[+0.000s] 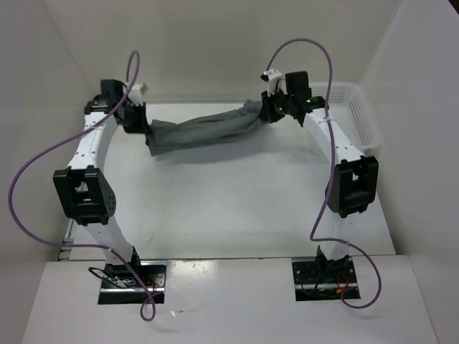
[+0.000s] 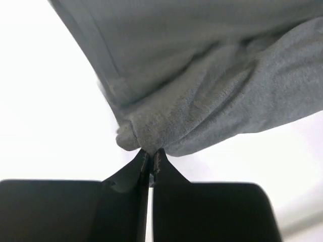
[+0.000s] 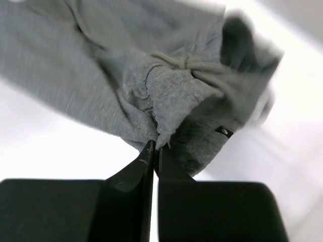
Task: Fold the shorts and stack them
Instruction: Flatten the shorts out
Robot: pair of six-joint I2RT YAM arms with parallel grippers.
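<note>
Grey fabric is pinched in both my grippers. My left gripper (image 2: 150,155) is pressed together on one bunched end, and my right gripper (image 3: 155,147) on the other, near a small dark label (image 3: 223,132). Between them the single pair of plain mid-grey soft fabric shorts (image 1: 204,129) is strung out along the far edge of the white surface (image 1: 237,215). One white plastic mesh basket (image 1: 358,115) sits at the far right corner. I judge no fold is made yet, so all folding and stacking is left.
</note>
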